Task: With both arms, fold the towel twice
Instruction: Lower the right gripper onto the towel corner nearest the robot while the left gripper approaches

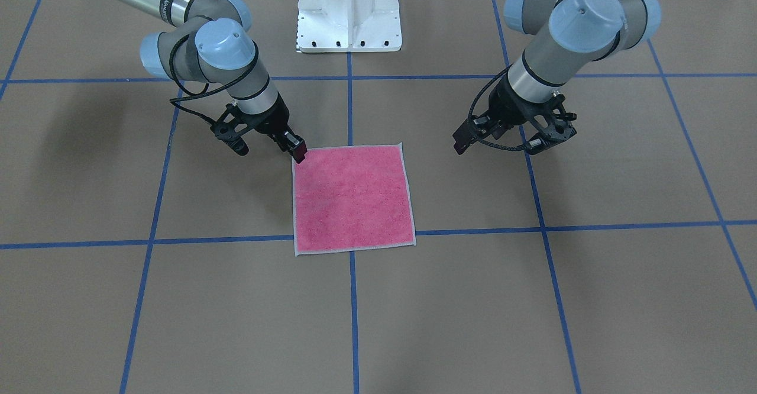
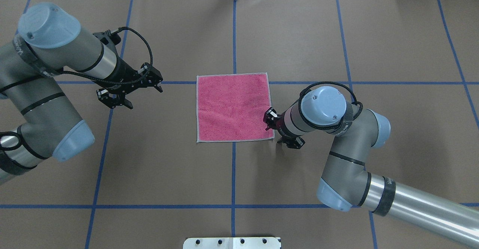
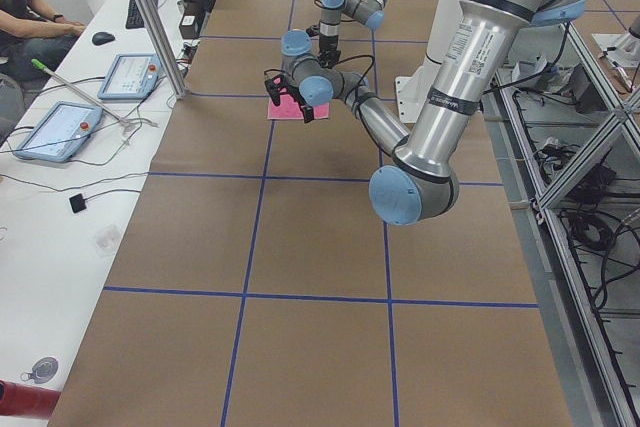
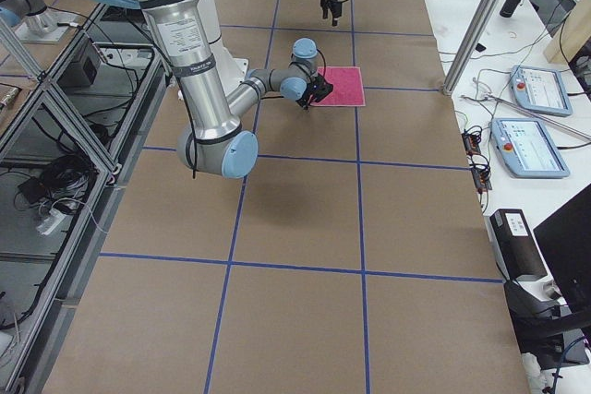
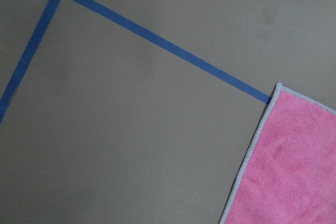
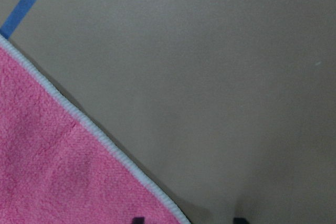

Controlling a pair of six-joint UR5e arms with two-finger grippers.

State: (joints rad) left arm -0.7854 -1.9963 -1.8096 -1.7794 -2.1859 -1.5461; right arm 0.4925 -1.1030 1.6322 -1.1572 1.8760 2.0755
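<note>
The towel (image 1: 353, 199) lies flat and pink face up at the table's middle, also in the overhead view (image 2: 234, 107). My right gripper (image 1: 297, 148) is low at the towel's near corner on the robot's right (image 2: 269, 119). It is open: in the right wrist view one fingertip (image 6: 137, 220) is over the towel (image 6: 52, 166) and the other is over the bare table beyond its edge. My left gripper (image 2: 160, 85) hovers open and empty over the table, apart from the towel's left side (image 1: 464, 142). The left wrist view shows only the towel's far corner (image 5: 289, 166).
The white pedestal base (image 1: 349, 15) stands at the robot's side of the table. Blue tape lines (image 2: 234, 174) cross the brown table cover. A side desk with tablets (image 3: 55, 127) and a metal post (image 3: 150, 22) lie beyond the far edge.
</note>
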